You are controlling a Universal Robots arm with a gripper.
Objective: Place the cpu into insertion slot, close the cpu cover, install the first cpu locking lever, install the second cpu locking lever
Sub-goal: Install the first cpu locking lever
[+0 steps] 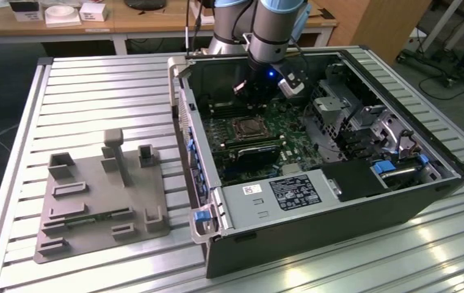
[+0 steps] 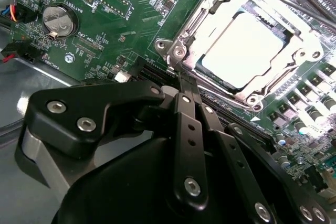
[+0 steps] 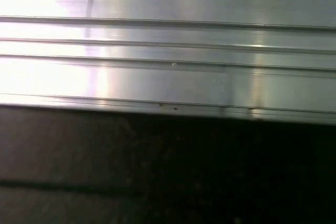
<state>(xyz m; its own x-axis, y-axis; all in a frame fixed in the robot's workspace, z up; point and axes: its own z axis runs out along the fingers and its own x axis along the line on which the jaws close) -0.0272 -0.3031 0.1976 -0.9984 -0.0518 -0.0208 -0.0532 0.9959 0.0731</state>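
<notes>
Glare washed out the cpu [image 2: 244, 51] in the second wrist view; the first wrist view was blurred, its lower half dark.

One cpu [image 2: 242, 50], one cpu cover [image 2: 294, 43]

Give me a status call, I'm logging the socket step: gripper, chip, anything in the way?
Gripper shut, empty, tips at the cpu cover corner. Cpu seated in insertion slot, cover down over it. Nothing in the way.

insertion slot [image 2: 247, 51] edge behind claw [image 2: 184, 80]
</notes>
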